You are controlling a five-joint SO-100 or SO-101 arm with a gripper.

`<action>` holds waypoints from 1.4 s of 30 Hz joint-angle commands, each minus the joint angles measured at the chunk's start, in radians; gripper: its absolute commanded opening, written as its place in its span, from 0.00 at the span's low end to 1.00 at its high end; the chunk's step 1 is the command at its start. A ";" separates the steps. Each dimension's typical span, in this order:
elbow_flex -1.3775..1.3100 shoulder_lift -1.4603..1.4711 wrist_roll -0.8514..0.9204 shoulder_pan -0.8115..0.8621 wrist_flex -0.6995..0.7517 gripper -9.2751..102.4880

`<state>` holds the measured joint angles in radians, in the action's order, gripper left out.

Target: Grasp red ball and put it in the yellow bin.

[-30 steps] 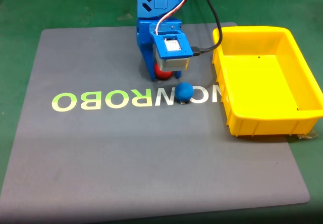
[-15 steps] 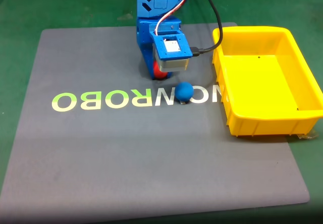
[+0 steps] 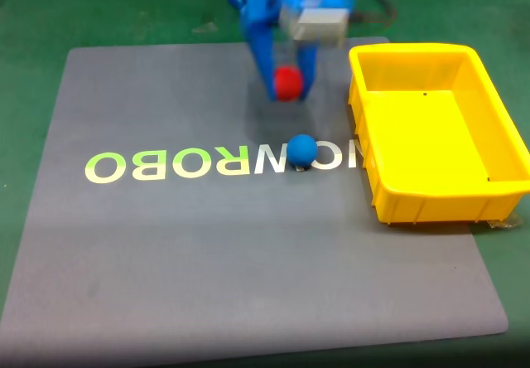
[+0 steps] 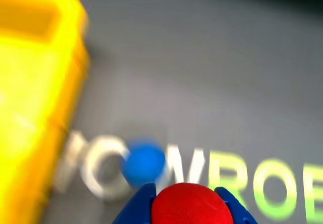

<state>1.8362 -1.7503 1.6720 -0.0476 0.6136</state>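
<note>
Just beside the yellow bin (image 3: 431, 128), above the mat, the fingers (image 3: 286, 84) clamp the red ball (image 3: 287, 83). Best to carry it well over the near rim before letting go, keeping the squeeze steady and clear of the blue ball (image 3: 302, 150). Blur smears the arm; the wrist view crops the ball's (image 4: 192, 204) underside.

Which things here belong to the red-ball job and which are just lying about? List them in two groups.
Part of the job:
- red ball, clamped in the gripper, lifted off the mat
- yellow bin, empty, to the right in the fixed view

Just lying about:
- blue ball, resting on the mat's lettering
- grey mat
- green table surface
</note>
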 commanded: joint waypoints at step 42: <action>0.025 -0.270 -0.091 -0.302 0.112 0.39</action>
<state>1.7763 -1.8546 1.5877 -0.4080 0.7010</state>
